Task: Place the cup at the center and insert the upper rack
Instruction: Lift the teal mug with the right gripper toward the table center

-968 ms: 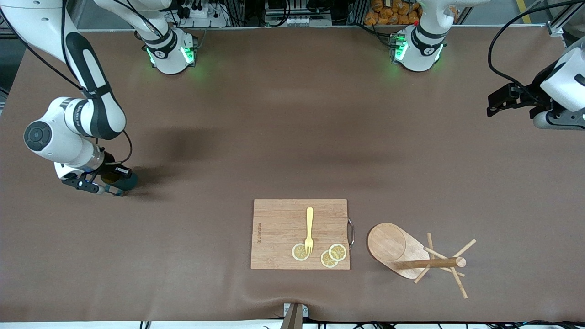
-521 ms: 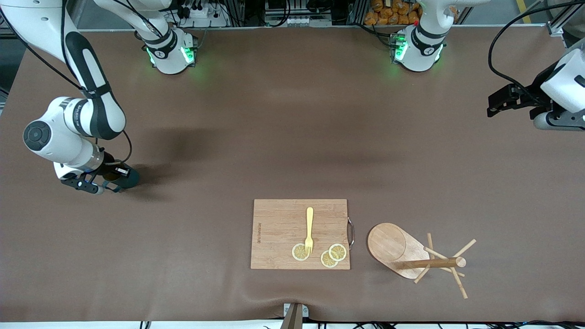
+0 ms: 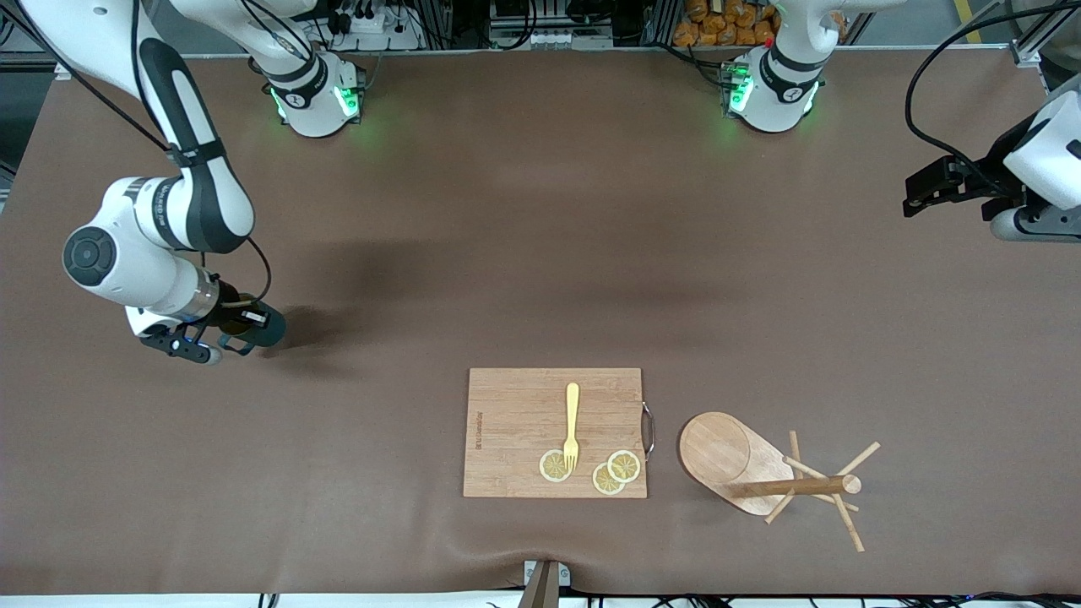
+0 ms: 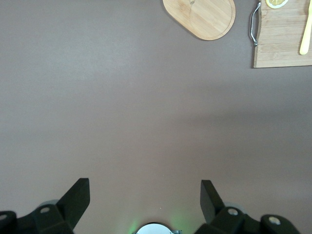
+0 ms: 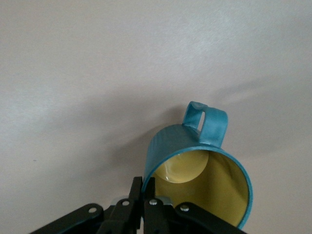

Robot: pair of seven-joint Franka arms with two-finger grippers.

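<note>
The dark teal cup with a yellowish inside is held low over the table toward the right arm's end. My right gripper is shut on its rim. In the right wrist view the fingers pinch the cup's wall, one inside and one outside, with the loop handle pointing away. The wooden mug tree stands upright near the front edge, beside the cutting board; its oval base shows in the left wrist view. My left gripper is open and empty, waiting at the left arm's end.
A rectangular wooden cutting board with a metal handle lies near the front edge, carrying a yellow fork and three lemon slices. Its corner shows in the left wrist view. Brown mat covers the table's middle.
My right gripper has moved with the cup toward the table's middle. The left arm has barely moved. The mug tree and the board are unchanged.
</note>
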